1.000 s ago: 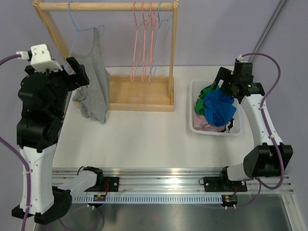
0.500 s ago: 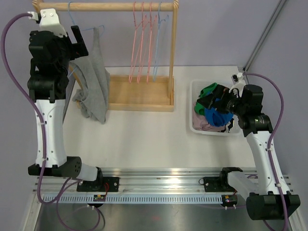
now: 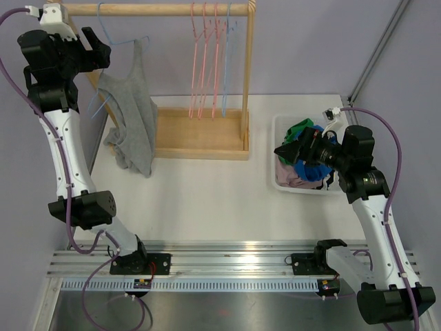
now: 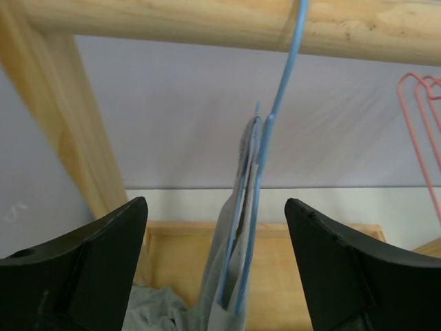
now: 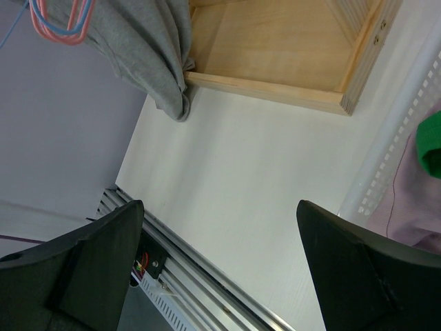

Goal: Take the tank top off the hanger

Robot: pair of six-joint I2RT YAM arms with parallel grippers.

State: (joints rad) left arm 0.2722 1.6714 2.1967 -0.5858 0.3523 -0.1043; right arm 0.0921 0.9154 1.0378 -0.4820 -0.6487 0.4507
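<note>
The left claw (image 4: 215,203) is spread wide and grips nothing. Past the gap between its fingers hang the blue hanger (image 4: 265,158) and the gray tank top (image 4: 222,303). The wooden rail (image 4: 172,21) runs just above the claw, and the rack's post (image 4: 76,138) stands close on its left, so room there is tight. The tank top hangs from the hanger near the far left corner of the desk (image 3: 207,196), its lower part bunched over the left end of the rack's base (image 3: 200,138). The left arm is stretched high toward the rail.

The right claw (image 5: 220,207) is likewise wide open and empty. It hovers over the left side of the white basket (image 3: 306,191) by the right edge of the desk. Bare desk lies between basket and rack. The right arm rises from the near edge and bends leftward.
</note>
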